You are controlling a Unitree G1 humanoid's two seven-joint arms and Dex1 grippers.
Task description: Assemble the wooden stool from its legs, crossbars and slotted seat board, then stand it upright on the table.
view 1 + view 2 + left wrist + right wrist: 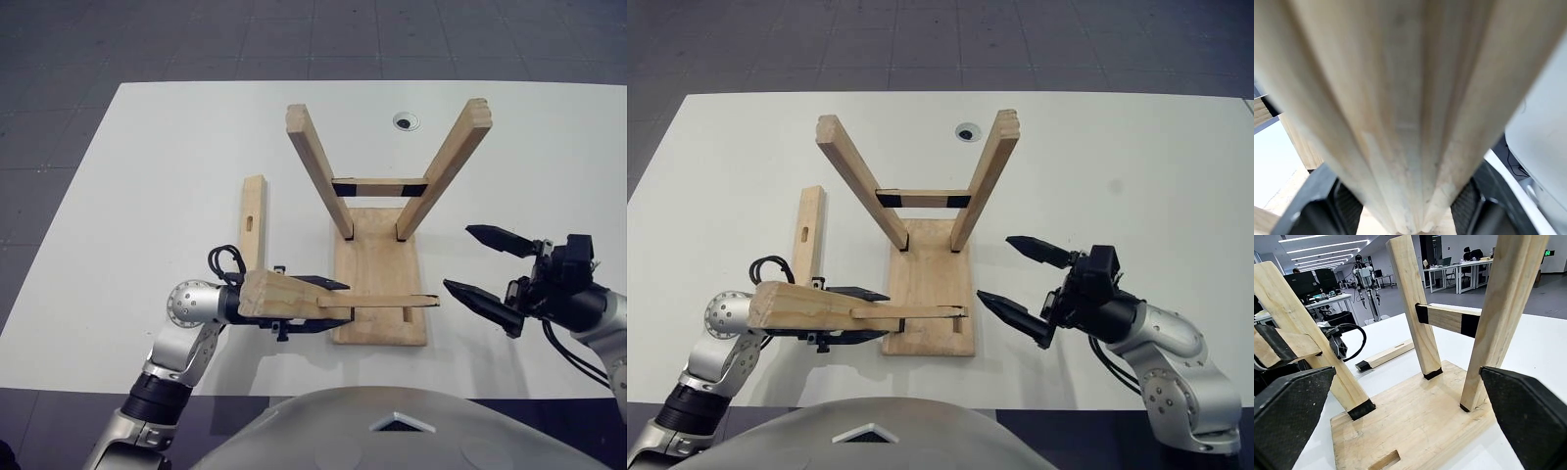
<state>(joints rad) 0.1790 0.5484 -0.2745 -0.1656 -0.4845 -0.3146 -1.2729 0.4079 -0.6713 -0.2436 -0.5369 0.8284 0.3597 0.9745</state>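
The slotted seat board [377, 264] lies flat on the white table. Two legs [315, 166] [446, 162] rise from its far end, joined by a crossbar [377, 186] with black ends. My left gripper [328, 305] is shut on a third leg [279, 294] over the board's near left corner. That leg's black-tipped end [1360, 409] rests on the board, and a thin crossbar [392, 302] sticks out of it to the right. A fourth leg [253, 217] lies loose on the table left of the board. My right gripper [458, 257] stands open just right of the board, holding nothing.
An empty slot [1386, 460] shows near the board's front edge. A small round cable hole [404, 120] sits in the table beyond the stool. Bare table stretches to the far left and far right. The table's front edge runs close below both grippers.
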